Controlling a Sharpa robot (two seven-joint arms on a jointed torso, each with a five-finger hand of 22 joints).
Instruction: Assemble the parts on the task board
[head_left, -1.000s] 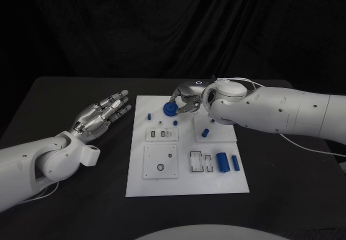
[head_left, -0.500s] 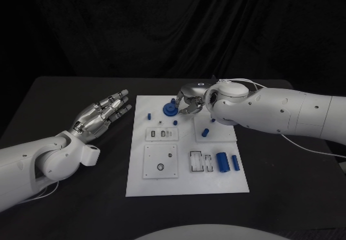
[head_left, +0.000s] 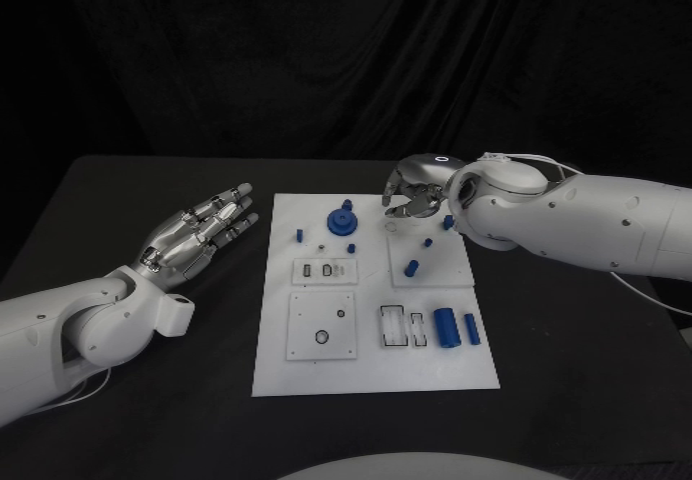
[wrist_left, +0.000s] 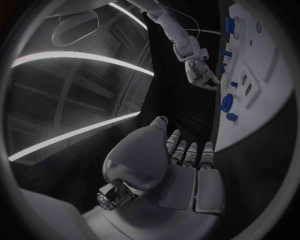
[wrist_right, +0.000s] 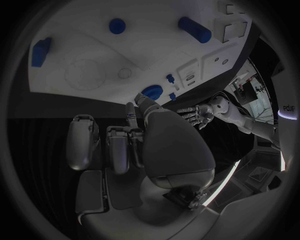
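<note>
black surface (head_left: 130, 190) under a dark curtain, carrying the white task board (head_left: 375, 370) at centre. blue gear-like part (head_left: 343, 219) seated at the far left of the board, a small blue peg (head_left: 351, 247) just near of it and another (head_left: 299, 234) toward the left edge. blue peg (head_left: 411, 266) lying on the far right panel; two blue cylinders (head_left: 457, 326) lying side by side at the near right, beside open slots, apparently awaiting insertion. right hand (head_left: 415, 196) poised above the far edge of the board, right of the gear, fingers curled inward, nothing visibly held; judged clear of the gear part. left hand (head_left: 199, 232) held off the board's left edge, fingers extended and apart, empty, likely parked to leave the board free. left wrist view confirms flat fingers (wrist_left: 190, 152) and shows the right hand from the side. right wrist view shows curled fingers (wrist_right: 119, 147) from behind, the board beyond them.
</note>
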